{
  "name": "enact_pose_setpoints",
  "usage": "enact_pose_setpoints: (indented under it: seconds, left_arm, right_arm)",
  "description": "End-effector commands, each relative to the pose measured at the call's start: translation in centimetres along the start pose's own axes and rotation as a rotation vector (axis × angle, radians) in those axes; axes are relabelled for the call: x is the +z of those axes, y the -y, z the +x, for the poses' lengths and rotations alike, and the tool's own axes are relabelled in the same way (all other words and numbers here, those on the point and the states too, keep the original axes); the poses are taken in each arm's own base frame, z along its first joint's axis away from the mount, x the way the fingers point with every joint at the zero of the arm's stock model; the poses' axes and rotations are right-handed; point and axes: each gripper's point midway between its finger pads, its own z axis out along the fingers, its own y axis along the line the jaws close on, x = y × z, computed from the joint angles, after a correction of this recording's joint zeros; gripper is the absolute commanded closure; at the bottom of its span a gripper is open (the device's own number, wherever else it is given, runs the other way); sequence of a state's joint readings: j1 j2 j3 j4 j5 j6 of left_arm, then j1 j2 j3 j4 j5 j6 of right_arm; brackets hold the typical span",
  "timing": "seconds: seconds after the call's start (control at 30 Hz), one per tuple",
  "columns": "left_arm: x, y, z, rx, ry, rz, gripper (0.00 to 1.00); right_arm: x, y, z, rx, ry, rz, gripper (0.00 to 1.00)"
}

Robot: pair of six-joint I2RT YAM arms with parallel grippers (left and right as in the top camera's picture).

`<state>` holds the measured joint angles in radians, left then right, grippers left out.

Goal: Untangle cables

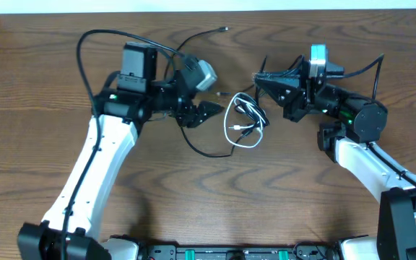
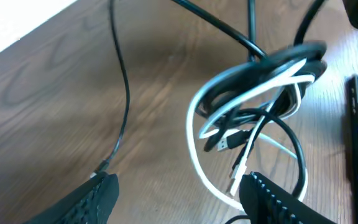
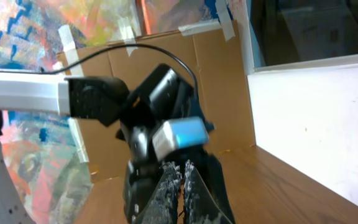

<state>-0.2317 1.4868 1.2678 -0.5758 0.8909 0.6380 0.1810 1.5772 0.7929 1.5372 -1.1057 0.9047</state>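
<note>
Cables (image 1: 245, 121) hang in a loose bundle above the bench (image 1: 49, 72), in the middle between our two arms. From above, the white cable (image 1: 229, 124) reads as a rounded loop with the black cable (image 1: 251, 108) coiled through it. A thin black run trails out of the bundle toward the left arm. The left wrist view shows the knot more closely. White and black strands are wound together at the far side of the bundle, while the white plug (image 2: 236, 179) and the black plug (image 2: 219, 144) both hang free at its near edge.

Our left hand (image 2: 179, 186) stands wide open just beside the bundle and has hold of nothing; the white plug lies near one of its fingers. Our right hand (image 1: 258, 78) sits at the other side of the bundle, tipped up off the bench with its fingers pressed together. A strand is pinched between them.

We judge these cords to be light, limp and smooth-jacketed. They should slide over one another readily, but a hard pull would probably drag the whole bundle along. Any pinch would need to be narrow and firm, since the strands are so thin. To us the best places to take hold are the stiffer plug ends, or the open part of the white loop away from the crossing, with the other hand pinning the black coil.
</note>
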Motion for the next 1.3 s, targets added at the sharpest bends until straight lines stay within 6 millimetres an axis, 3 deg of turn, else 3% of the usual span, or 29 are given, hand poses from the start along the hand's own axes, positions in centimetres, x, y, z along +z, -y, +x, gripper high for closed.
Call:
enact_pose_setpoints:
  seconds: [0.0,0.17,0.37,0.67,0.93,1.13,1.27]
  left_arm:
    - [2.0,0.7,0.3,0.120,-0.013,0.051,0.33]
    - [2.7,-1.3,-0.3,0.178,0.005,-0.015,0.31]
    - [2.6,-2.1,-1.9,0.247,0.060,-0.052,0.30]
    - [3.3,-0.2,-2.3,0.254,0.078,0.019,0.30]
    - [3.3,1.0,-0.8,0.184,0.034,0.077,0.30]
    - [2.6,2.1,2.2,0.199,-0.058,0.134,0.30]
    - [2.1,2.5,2.3,0.193,-0.037,0.165,0.30]
  right_arm:
    - [0.7,-1.2,-2.0,-0.022,0.037,-0.034,0.99]
    - [1.4,-2.4,-1.5,0.012,-0.012,-0.094,0.99]
    - [2.0,-3.6,-0.4,0.025,-0.064,-0.149,0.99]
    - [2.4,-4.1,-0.2,0.029,-0.068,-0.168,0.99]
    - [2.0,-3.6,-0.4,0.023,-0.063,-0.151,0.99]
    - [1.4,-2.9,-0.9,0.016,-0.053,-0.121,0.99]
    - [1.4,-2.9,-0.9,0.015,-0.053,-0.121,0.99]
